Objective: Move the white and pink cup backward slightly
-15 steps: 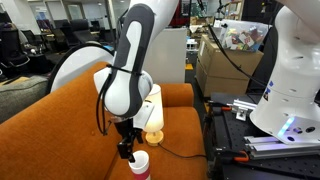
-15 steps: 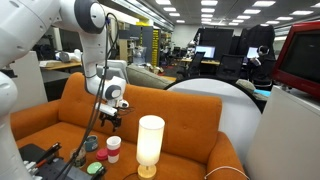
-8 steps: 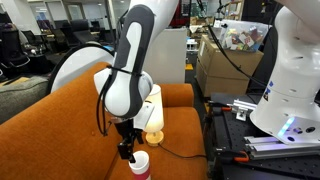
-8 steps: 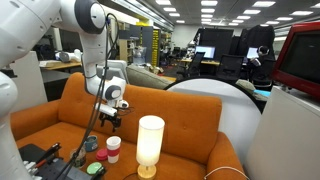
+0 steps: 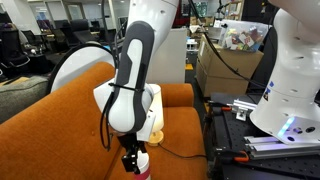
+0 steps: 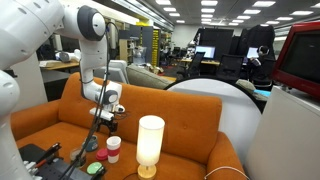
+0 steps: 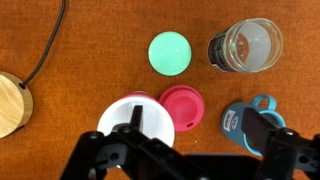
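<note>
Two dark fingers point(image 7: 100, 158) of the gripper point(image 7: 190, 150) stand spread apart at the bottom of the wrist view, clasping nothing. Just beyond them the white and pink cup point(image 7: 130, 112) sits upright on the orange-brown surface point(image 7: 90, 40), white round top up. A pink-red lid point(image 7: 181, 108) lies against its rim or just beside it; cannot tell which. A blue object point(image 7: 250, 118) lies near, partly behind a finger. Farther off are a mint-green lid point(image 7: 170, 53) and an upright glass jar point(image 7: 246, 46). A wooden lamp base point(image 7: 12, 103) shows at the picture's edge, with a black cable point(image 7: 45, 50) leading away. In an exterior view the gripper point(image 6: 108, 118) hangs above the cup point(image 6: 113, 148), apart from it. The glowing cylinder lamp point(image 6: 150, 143) stands just beside the cup, with the orange sofa point(image 6: 190, 115) behind.
</note>
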Tool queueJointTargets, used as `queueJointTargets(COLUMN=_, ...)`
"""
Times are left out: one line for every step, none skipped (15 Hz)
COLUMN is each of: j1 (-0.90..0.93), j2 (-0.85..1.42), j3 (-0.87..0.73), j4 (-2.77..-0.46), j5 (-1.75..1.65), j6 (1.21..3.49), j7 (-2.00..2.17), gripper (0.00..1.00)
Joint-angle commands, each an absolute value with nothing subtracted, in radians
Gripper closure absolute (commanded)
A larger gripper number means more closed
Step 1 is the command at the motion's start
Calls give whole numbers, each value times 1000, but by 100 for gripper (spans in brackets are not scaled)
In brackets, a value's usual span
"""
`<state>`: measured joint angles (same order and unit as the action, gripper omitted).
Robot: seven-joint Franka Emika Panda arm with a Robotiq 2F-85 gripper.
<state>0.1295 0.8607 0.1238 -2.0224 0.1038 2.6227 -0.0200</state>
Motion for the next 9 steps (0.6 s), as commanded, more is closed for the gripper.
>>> queueJointTargets(j1=114, j2=911, j3=136, j4=-1971, j5=93, j6=2626, j7=-28, gripper=0)
queueJointTargets(j1=106, j2=928, j3=142, j4=-1955, j5=95, j6=2617, j7=-37, gripper=0)
queueJointTargets(j1=106, j2=944, j3=138, j4=-1941, j5=91, j6=2617, j7=-40, gripper=0)
queueJointTargets(j1=107, j2=960, j3=133, j4=-1924, j5=87, j6=2609, j7=-41, gripper=0)
queueJointTargets(j1=104, j2=975, j3=132, j4=-1908, j5=85, j6=2601, j7=-46, gripper=0)
queueJointTargets(j1=98, j2=991, j3=133, j4=-1888, j5=82, j6=2586, j7=-55, gripper=0)
queueJointTargets(j1=94, j2=1005, j3=132, j4=-1870, j5=78, j6=2573, j7=-63, gripper=0)
queueJointTargets(j1=90, j2=1020, j3=132, j4=-1849, j5=73, j6=2554, j7=-72, gripper=0)
queueJointTargets(j1=84, j2=1031, j3=135, j4=-1833, j5=66, j6=2538, j7=-81, gripper=0)
